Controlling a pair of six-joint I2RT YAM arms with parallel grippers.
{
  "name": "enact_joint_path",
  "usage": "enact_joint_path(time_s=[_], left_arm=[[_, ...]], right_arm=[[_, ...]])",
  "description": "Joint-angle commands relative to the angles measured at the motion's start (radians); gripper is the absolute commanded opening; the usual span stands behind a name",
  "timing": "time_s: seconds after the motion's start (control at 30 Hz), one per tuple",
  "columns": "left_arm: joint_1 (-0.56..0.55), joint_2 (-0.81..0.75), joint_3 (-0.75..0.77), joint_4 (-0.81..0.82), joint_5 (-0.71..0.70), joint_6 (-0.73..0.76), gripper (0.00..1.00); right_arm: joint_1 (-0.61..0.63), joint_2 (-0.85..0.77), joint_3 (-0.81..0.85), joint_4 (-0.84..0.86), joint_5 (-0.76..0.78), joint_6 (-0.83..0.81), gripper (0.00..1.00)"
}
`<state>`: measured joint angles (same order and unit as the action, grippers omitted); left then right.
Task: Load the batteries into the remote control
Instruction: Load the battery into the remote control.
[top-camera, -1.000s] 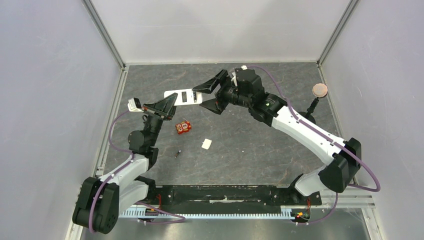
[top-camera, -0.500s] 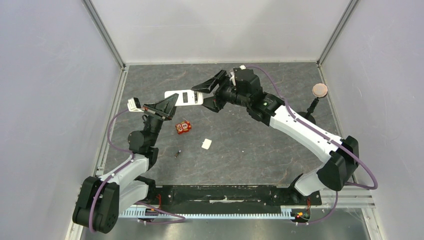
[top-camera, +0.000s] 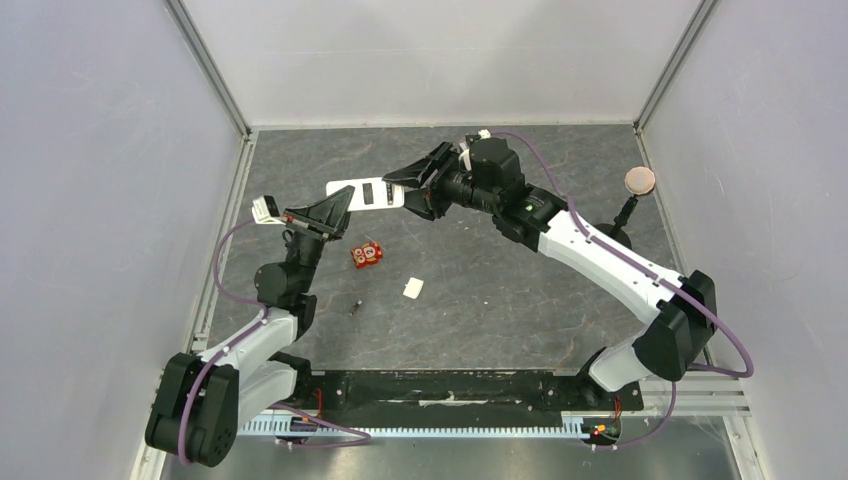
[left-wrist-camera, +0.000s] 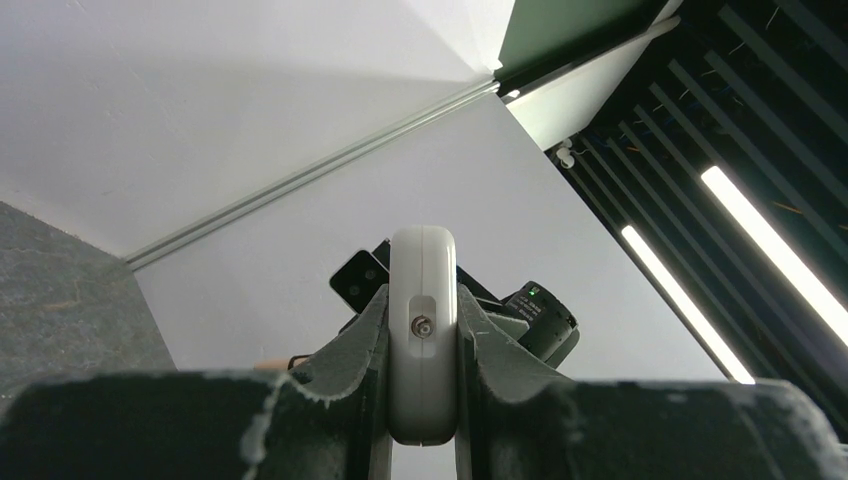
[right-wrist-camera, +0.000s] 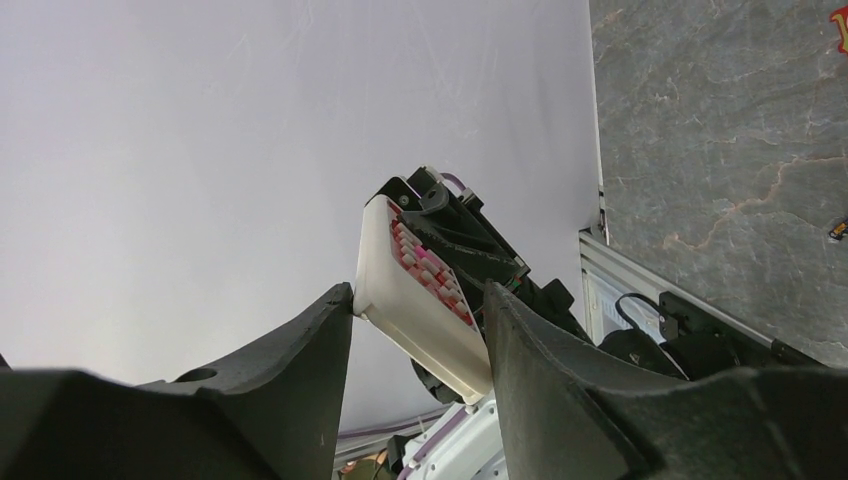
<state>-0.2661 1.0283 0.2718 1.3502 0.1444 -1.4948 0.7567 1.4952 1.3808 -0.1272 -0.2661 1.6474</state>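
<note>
Above the table (top-camera: 500, 290), toward 11 o'clock, the remote control (top-camera: 365, 193) is clamped at its 9 o'clock end by the left gripper (top-camera: 340, 206). The right gripper (top-camera: 398, 190) narrowly brackets its 3 o'clock end, and contact cannot be told.

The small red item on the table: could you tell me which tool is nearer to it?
Left. The left tool, gripping the remote, sits beyond the red item and slightly left; the right tool, at the remote's other end, is farther right.

Robotics lab cell: white panels (top-camera: 430, 60) on aluminium framing (top-camera: 207, 65) are enclosing the tabletop (top-camera: 520, 300) below the right gripper (top-camera: 400, 190); ceiling strip lights (left-wrist-camera: 770, 225) are glowing overhead.
</note>
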Motion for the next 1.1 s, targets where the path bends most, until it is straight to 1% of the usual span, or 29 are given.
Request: enact_joint_path(time_s=[0.0,0.47,0.67,0.8,0.87,1.07], left_arm=[[-0.004,0.005,0.006,0.058,-0.027,0.006,0.02],[-0.004,0.005,0.030,0.052,-0.060,-0.091,0.02],[-0.004,0.001,0.050,0.035,-0.069,-0.180,0.02],[-0.004,-0.021,0.061,0.002,-0.087,-0.236,0.02],[-0.004,-0.035,0.063,-0.017,-0.100,-0.258,0.02],[-0.002,-0.083,0.079,-0.114,-0.130,-0.338,0.02]], right_arm=[[0.004,0.008,-0.003,0.046,-0.024,0.013,0.52],[0.030,0.029,-0.003,0.055,-0.026,-0.004,0.44],[0.042,0.045,0.008,0.015,-0.003,-0.053,0.40],[0.044,0.052,0.032,-0.046,0.040,-0.116,0.39],[0.046,0.051,0.026,-0.051,0.050,-0.136,0.36],[0.058,0.053,0.014,-0.082,0.081,-0.201,0.34]])
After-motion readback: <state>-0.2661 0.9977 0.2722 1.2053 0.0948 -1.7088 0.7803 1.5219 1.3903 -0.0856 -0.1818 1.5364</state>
